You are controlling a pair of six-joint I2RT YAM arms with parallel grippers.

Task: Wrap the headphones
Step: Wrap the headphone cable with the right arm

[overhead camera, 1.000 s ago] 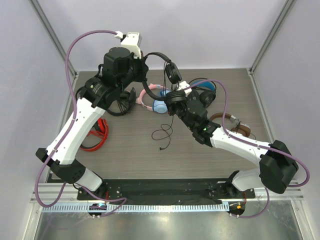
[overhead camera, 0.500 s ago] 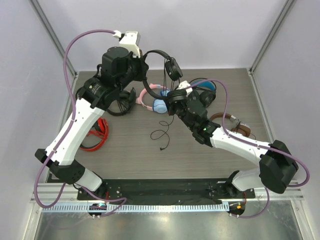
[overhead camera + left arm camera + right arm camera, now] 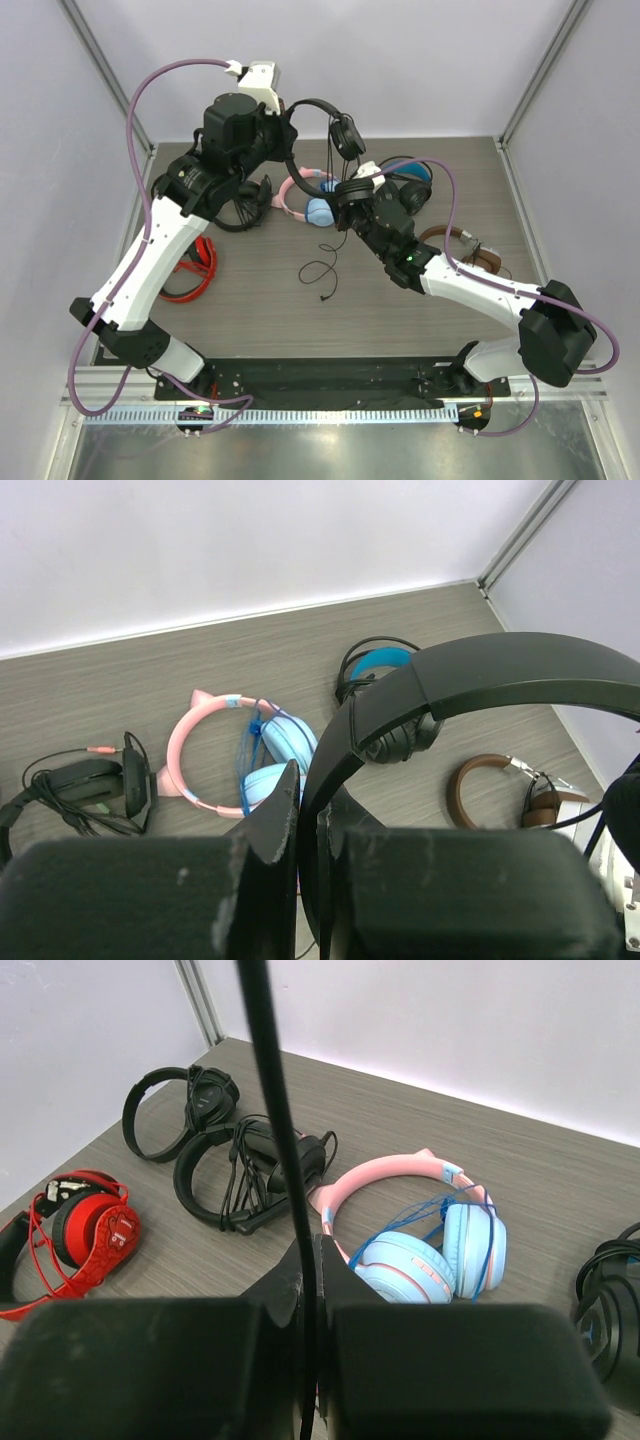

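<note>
Slim black headphones (image 3: 318, 108) held in the air between both claws, above the back of the counter (image 3: 260, 310).

The left claw (image 3: 305, 790) is clenched on the thin headband, and one small round earcup hangs at the far end of the arc. The right claw (image 3: 308, 1260), lower and near the middle of the counter, is clenched on the thin black cable (image 3: 265, 1060). The cable's loose end curls on the counter below. A pink-and-blue pair (image 3: 305, 200) lies just behind the right claw. A red pair (image 3: 195, 268) lies to the left, and a brown pair (image 3: 465, 245) lies to the right.
</note>
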